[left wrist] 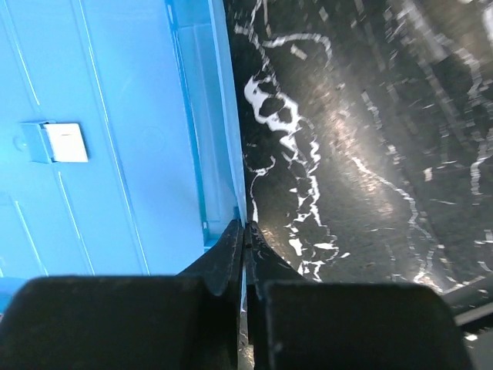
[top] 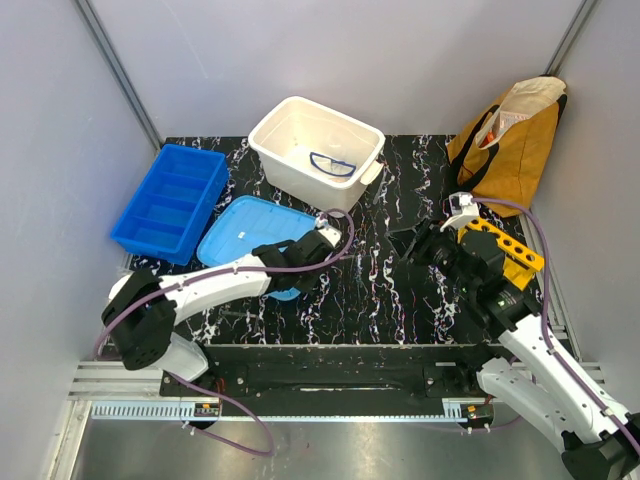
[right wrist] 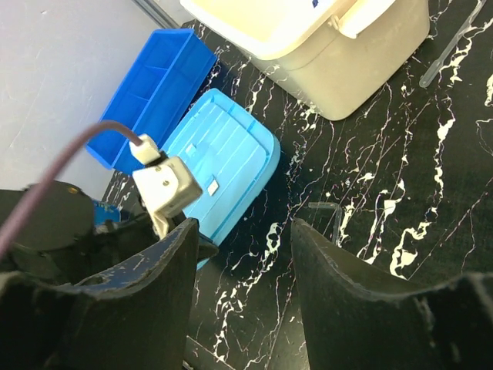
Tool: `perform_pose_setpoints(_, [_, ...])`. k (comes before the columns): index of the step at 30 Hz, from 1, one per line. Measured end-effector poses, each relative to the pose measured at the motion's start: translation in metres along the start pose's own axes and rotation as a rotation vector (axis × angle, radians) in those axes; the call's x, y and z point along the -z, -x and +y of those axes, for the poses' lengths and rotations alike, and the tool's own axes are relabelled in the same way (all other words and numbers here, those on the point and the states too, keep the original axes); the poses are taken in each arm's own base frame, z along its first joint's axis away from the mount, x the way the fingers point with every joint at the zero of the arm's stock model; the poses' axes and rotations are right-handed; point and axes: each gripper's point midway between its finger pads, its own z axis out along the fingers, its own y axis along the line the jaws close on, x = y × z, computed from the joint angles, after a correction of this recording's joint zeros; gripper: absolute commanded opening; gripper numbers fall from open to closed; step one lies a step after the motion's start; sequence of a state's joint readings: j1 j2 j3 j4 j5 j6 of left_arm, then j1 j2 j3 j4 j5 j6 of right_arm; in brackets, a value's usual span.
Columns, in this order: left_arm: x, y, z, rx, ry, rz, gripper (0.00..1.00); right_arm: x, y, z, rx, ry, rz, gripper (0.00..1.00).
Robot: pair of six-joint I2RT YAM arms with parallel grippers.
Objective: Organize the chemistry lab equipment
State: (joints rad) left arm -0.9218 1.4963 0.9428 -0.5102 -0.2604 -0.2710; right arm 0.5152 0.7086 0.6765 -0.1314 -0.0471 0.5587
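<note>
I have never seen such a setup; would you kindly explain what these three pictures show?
Two robot arms stand at a marbled black table. The wide picture looks down from above; the other two come from cameras on each wrist. On the table: a white tub holding safety glasses, a light-blue lid, a blue divided tray, a yellow rack and a mustard bag. The left gripper is shut at the lid's rim; whether it pinches it is unclear. The right gripper is open and empty.
</note>
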Motion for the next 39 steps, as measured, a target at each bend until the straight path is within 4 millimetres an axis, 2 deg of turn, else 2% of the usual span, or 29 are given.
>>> perform_pose_setpoints(4, [0.020, 0.028, -0.005, 0.010, -0.038, -0.069, 0.00, 0.001, 0.002, 0.002, 0.002, 0.006, -0.008, 0.58])
perform_pose_setpoints(9, [0.043, 0.051, -0.014, 0.021, -0.097, -0.105, 0.00, -0.001, -0.001, 0.009, 0.040, 0.057, 0.008, 0.59])
perform_pose_setpoints(14, [0.075, 0.065, -0.018, 0.038, -0.158, -0.168, 0.00, -0.005, -0.012, 0.018, 0.106, 0.134, 0.062, 0.60])
perform_pose_setpoints(19, [0.110, 0.074, -0.016, 0.059, -0.214, -0.251, 0.00, -0.001, -0.018, 0.034, 0.199, 0.260, 0.077, 0.66])
perform_pose_setpoints(23, [0.136, 0.077, -0.017, 0.074, -0.266, -0.309, 0.00, -0.002, -0.018, 0.043, 0.298, 0.338, 0.080, 0.69])
perform_pose_setpoints(26, [0.146, 0.074, -0.018, 0.077, -0.298, -0.327, 0.00, -0.012, -0.016, 0.049, 0.375, 0.374, 0.094, 0.75])
perform_pose_setpoints(34, [0.151, 0.054, -0.026, 0.061, -0.375, -0.312, 0.00, -0.009, -0.008, 0.067, 0.795, 0.551, -0.007, 0.76])
perform_pose_setpoints(39, [0.155, 0.041, -0.029, 0.051, -0.413, -0.310, 0.00, -0.004, -0.018, 0.077, 1.086, 0.673, -0.016, 0.75])
